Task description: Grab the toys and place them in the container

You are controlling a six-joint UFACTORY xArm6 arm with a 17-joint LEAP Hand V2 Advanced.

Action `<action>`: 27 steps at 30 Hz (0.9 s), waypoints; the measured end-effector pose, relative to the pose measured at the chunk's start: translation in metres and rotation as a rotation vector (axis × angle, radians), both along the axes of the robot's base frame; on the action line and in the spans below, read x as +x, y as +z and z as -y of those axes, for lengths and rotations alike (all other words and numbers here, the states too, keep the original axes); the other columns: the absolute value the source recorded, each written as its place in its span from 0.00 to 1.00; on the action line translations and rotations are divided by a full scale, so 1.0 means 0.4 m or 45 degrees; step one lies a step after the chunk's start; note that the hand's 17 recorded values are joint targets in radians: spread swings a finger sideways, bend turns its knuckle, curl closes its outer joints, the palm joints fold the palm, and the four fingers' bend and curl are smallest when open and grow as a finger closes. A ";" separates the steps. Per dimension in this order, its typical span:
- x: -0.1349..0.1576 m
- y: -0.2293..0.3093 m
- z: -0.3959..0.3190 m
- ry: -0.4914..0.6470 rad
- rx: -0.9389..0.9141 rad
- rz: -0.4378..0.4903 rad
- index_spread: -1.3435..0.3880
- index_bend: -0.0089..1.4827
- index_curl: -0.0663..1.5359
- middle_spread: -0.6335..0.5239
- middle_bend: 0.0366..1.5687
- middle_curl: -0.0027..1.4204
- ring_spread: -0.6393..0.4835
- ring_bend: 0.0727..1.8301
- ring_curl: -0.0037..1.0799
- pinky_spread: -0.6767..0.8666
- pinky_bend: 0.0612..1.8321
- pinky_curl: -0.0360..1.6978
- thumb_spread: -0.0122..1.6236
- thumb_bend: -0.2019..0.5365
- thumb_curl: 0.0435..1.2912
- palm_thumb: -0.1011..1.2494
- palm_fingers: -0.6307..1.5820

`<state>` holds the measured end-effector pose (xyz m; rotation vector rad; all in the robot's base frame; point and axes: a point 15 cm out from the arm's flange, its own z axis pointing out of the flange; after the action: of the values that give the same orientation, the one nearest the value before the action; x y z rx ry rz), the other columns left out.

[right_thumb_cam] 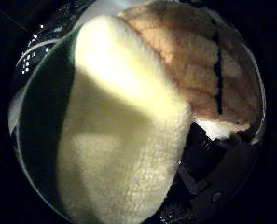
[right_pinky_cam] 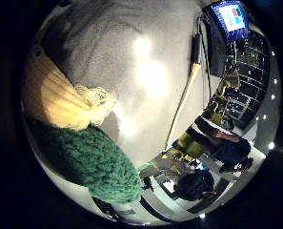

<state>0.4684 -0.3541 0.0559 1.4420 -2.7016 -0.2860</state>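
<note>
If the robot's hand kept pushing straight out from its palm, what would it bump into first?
Most likely the cream plush toy: it fills the thumb side palm view, so it sits right against the palm. The green knitted part lies just beside it. Exact depth is hard to judge.

You have the cream, green-backed plush toy [right_thumb_cam: 124,135] pressed right up against the palm on the thumb side, with the black-and-white robot hand [right_thumb_cam: 212,177] touching it there. On the little-finger side, its yellow ribbed part [right_pinky_cam: 50,95] sits just beside its green knitted part [right_pinky_cam: 96,162], both close to the palm and above the grey cloth-covered table [right_pinky_cam: 146,57].
</note>
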 end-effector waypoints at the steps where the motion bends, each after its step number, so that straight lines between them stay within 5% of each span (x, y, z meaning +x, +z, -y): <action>1: 0.003 0.016 0.004 0.001 -0.007 0.010 0.54 0.75 0.45 0.46 0.21 0.25 0.69 0.06 0.10 0.69 0.06 0.12 0.58 0.25 0.30 0.87 0.50; 18: 0.056 0.419 -0.142 0.136 -0.073 0.179 0.54 0.75 0.44 0.38 0.28 0.28 0.62 0.09 0.12 0.68 0.06 0.10 0.60 0.25 0.30 0.88 0.53; 20: 0.050 0.457 -0.209 0.172 -0.057 0.197 0.54 0.64 0.41 0.32 0.35 0.31 0.51 0.19 0.15 0.61 0.08 0.10 0.61 0.26 0.30 0.88 0.63; 22: 0.035 0.498 -0.296 0.211 -0.027 0.227 0.53 0.42 0.37 0.26 0.37 0.34 0.35 0.35 0.25 0.36 0.29 0.15 0.62 0.25 0.30 0.87 0.77; 27: 0.023 0.584 -0.556 0.375 0.037 0.314 0.50 0.30 0.38 0.20 0.40 0.39 0.26 0.48 0.38 0.12 0.47 0.23 0.65 0.25 0.30 0.87 0.77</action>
<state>0.4775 -0.1315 0.2896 1.9722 -2.6149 -0.1365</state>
